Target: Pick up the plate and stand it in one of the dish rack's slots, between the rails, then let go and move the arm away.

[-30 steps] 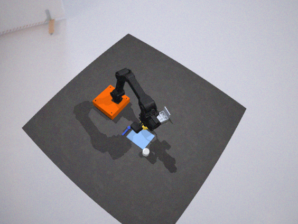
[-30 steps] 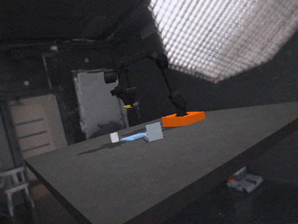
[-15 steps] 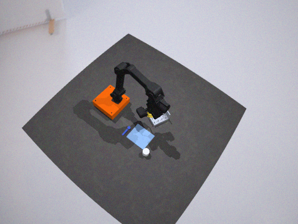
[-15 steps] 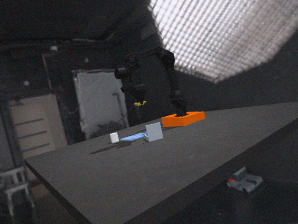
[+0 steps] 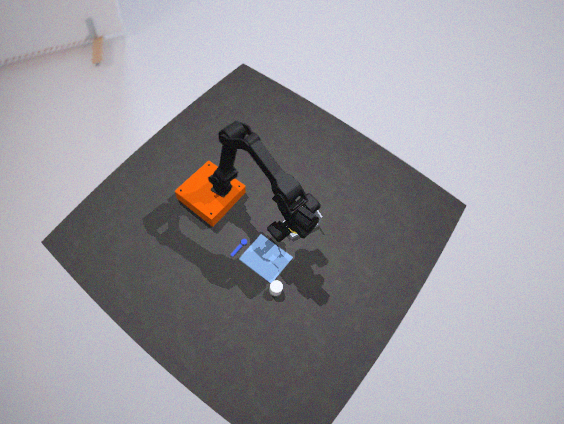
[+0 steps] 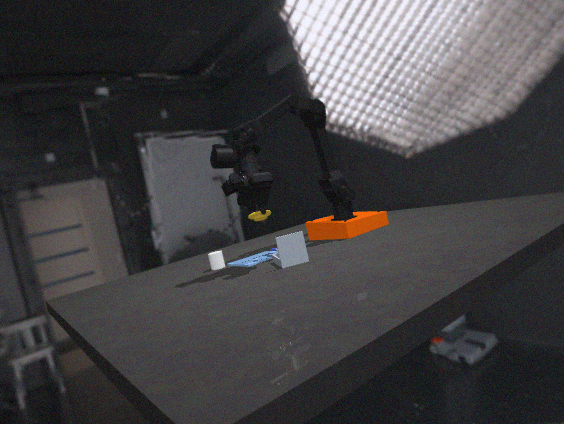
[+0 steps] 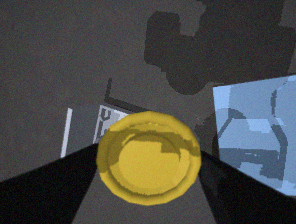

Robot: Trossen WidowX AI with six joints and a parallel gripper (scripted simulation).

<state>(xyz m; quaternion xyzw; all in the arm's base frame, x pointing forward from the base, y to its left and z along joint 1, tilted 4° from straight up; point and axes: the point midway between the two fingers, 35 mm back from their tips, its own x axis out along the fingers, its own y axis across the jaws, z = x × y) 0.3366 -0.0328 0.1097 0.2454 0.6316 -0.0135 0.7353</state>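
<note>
I see no readable writing anywhere. On the dark table (image 5: 150, 280) lies the blue mat (image 7: 255, 132); beside it, the grey dish rack (image 7: 90, 131) sits directly under my gripper (image 7: 148, 170), which clamps the yellow plate (image 7: 148, 157) aloft.

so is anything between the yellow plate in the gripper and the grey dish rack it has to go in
Nothing visible. The gripper is shut on the round yellow plate, lifted off the table. The grey dish rack lies just beyond and below the plate in the wrist view, with only open air between them.
</note>
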